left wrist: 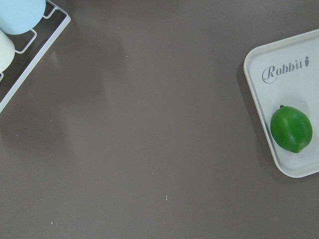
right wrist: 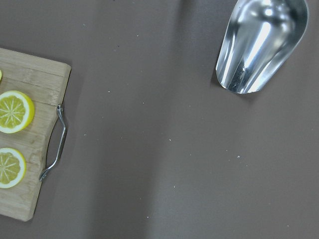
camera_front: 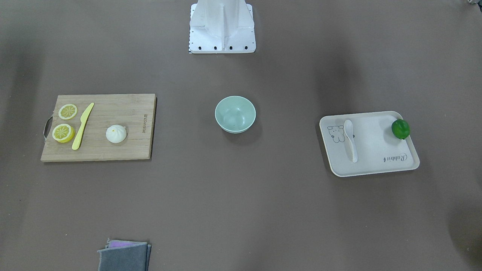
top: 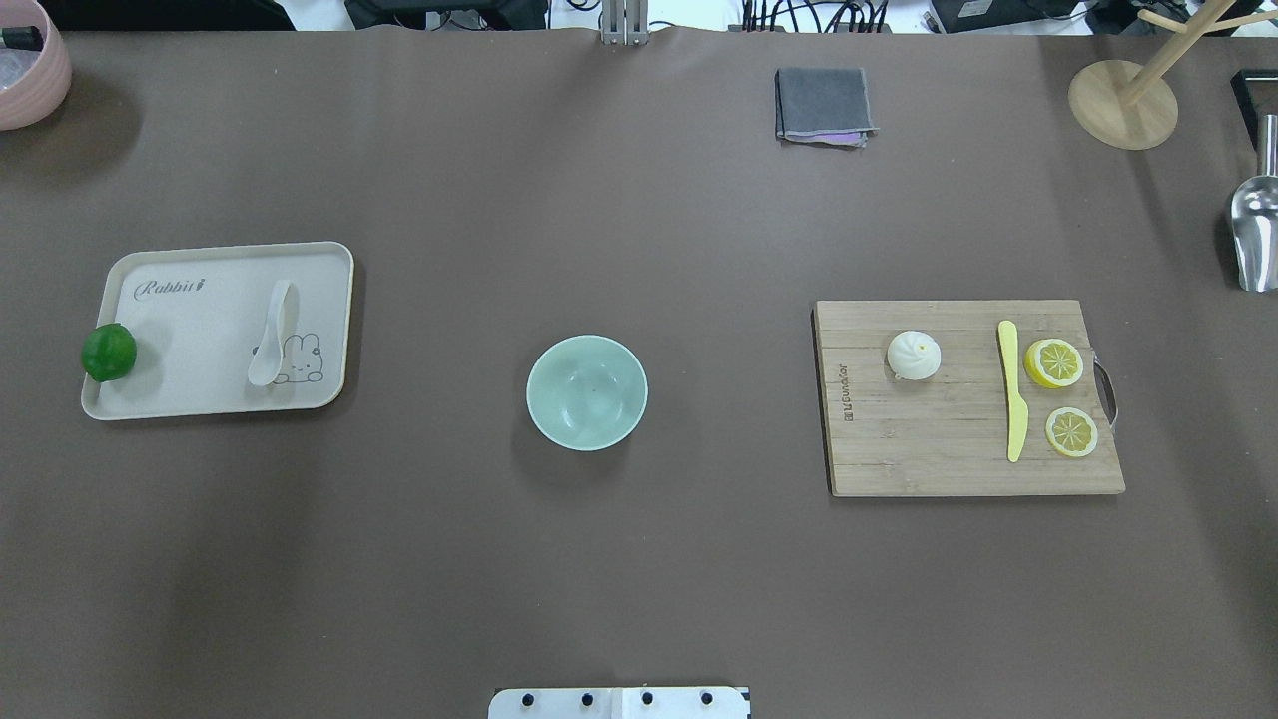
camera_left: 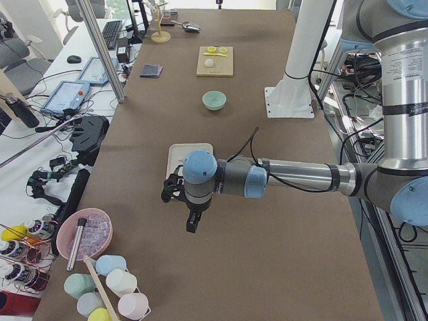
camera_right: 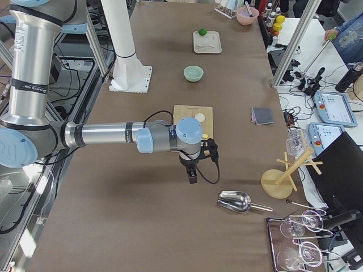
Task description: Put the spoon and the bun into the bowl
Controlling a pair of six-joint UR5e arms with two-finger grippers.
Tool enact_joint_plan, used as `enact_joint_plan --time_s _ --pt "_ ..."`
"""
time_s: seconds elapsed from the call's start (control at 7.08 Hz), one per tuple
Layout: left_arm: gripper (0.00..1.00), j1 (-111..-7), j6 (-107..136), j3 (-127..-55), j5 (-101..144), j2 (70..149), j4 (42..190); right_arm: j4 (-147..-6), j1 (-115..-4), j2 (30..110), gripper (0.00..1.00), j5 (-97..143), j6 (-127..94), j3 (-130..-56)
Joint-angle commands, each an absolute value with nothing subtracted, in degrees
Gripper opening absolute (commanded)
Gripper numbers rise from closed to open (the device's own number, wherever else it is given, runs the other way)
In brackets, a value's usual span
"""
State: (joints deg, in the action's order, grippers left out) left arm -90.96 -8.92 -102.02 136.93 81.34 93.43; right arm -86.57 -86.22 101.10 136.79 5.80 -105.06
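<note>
Brown table (top: 639,559), mint bowl (top: 587,392) centre, bamboo cutting board (top: 949,454), cream tray (top: 200,374), folded grey cloth (top: 822,103), metal scoop (top: 1256,235)

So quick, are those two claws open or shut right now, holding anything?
Left gripper: cannot tell if open or shut, as it shows only in a side view; it holds nothing.
Right gripper: cannot tell if open or shut, as it too shows only in a side view; it too holds nothing.

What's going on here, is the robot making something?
Nothing is being handled yet. The bowl sits empty in the middle. The spoon lies on a tray on the robot's left, the bun on a cutting board on its right. The left arm and right arm hang off to either side, touching none of them.
</note>
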Motion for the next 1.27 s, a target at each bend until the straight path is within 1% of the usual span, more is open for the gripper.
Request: enact_joint_plan --time_s 0.0,1.13 --pt "0.98 -91.14 -8.88 -102.21 137.02 81.04 93.34 -86.57 -86.22 101.25 1.00 136.85 5.80 -105.12" --pt "0.98 -91.05 -8.44 -103.19 136.93 80.95 95.54 -86.49 -86.22 101.16 1.00 137.11 5.80 -105.29"
